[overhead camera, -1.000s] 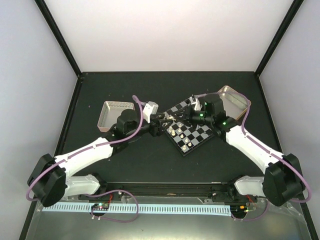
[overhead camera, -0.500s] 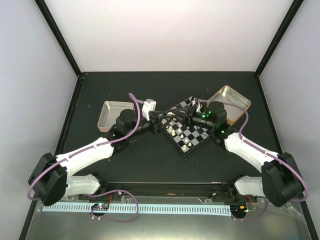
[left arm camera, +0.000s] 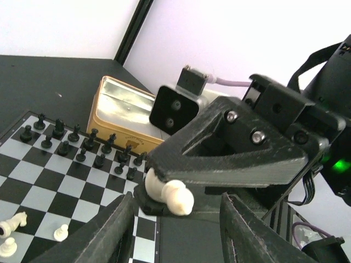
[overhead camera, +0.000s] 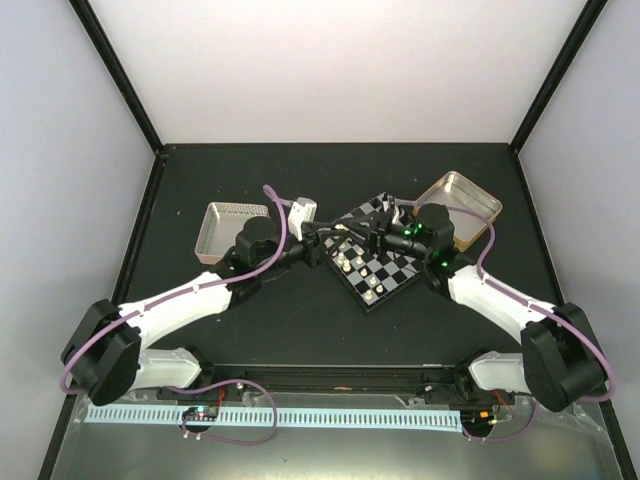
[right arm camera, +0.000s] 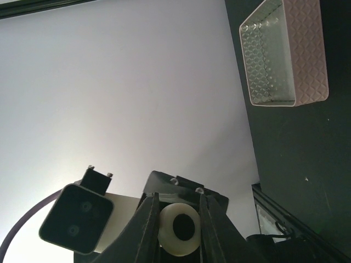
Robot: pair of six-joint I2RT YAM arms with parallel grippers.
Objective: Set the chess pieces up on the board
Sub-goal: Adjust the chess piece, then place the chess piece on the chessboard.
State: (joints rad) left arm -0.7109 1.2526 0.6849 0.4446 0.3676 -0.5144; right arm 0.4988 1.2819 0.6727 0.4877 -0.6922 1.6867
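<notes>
The board lies at mid-table, turned diagonally. Black chess pieces stand in two rows along its far edge, and a few white ones sit near the left, one of them toppled. Above the board's corner the two grippers meet. My right gripper is shut on a cream-white chess piece, held sideways; its round base shows between the fingers. My left gripper is open, one finger on each side of that piece, not touching it.
A silver tin sits left of the board, behind my left arm. A gold-sided tin stands at the board's right rear corner, also seen as the tin behind the black rows. Black frame posts rise at the table's back corners.
The right gripper stayed about where it was with the white piece, meeting the left gripper. The left gripper's fingers have narrowed around the piece.
</notes>
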